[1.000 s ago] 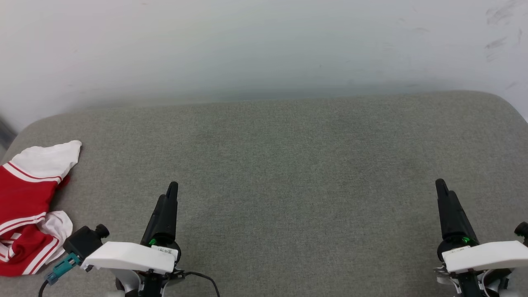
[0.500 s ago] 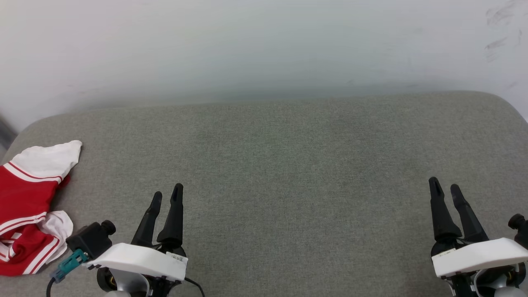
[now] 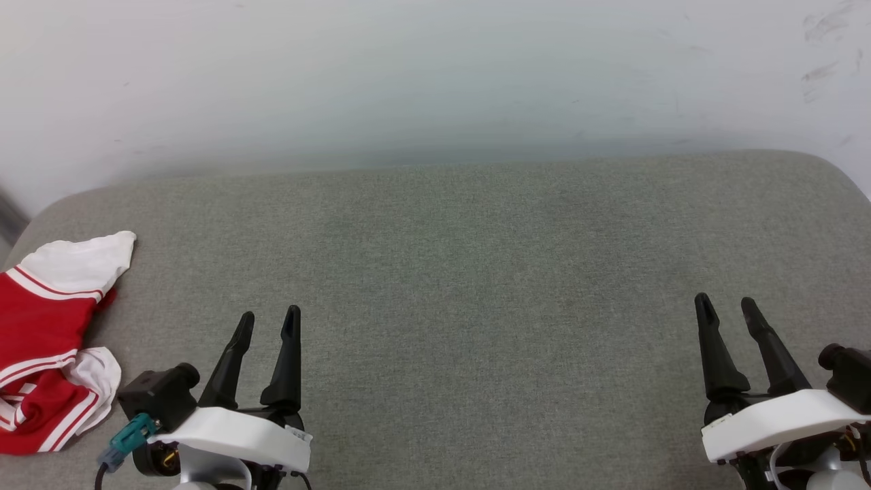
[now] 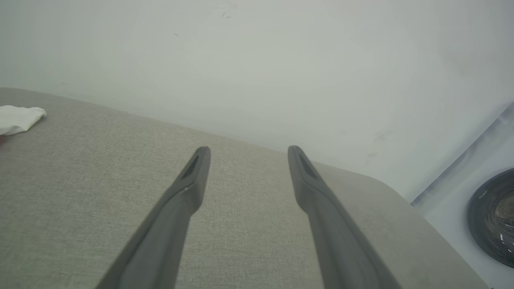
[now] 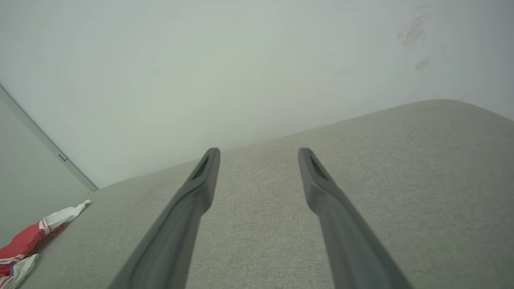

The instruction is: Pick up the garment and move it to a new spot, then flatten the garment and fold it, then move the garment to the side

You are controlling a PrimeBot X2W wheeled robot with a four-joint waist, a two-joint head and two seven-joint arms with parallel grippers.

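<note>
The garment (image 3: pixel 47 340), a red jersey with white sleeves and red-white striped trim, lies crumpled at the left edge of the grey cushioned surface (image 3: pixel 463 272); its print is hidden. In the right wrist view the garment (image 5: pixel 28 241) sits at the lower left, and a white sleeve tip (image 4: pixel 18 119) peeks in at the left of the left wrist view. My left gripper (image 3: pixel 269 320) is open at the lower left, to the right of the garment and apart from it. At the lower right my right gripper (image 3: pixel 726 305) is open and holds nothing.
A pale wall (image 3: pixel 435 75) rises right behind the grey surface. The surface's corners are rounded at far left and far right. A dark round object (image 4: pixel 494 216) shows past the surface's right end in the left wrist view.
Both grippers have turned while staying open, their fingers now showing apart. Both arms drew slightly back toward the lower edge. The garment has not moved.
</note>
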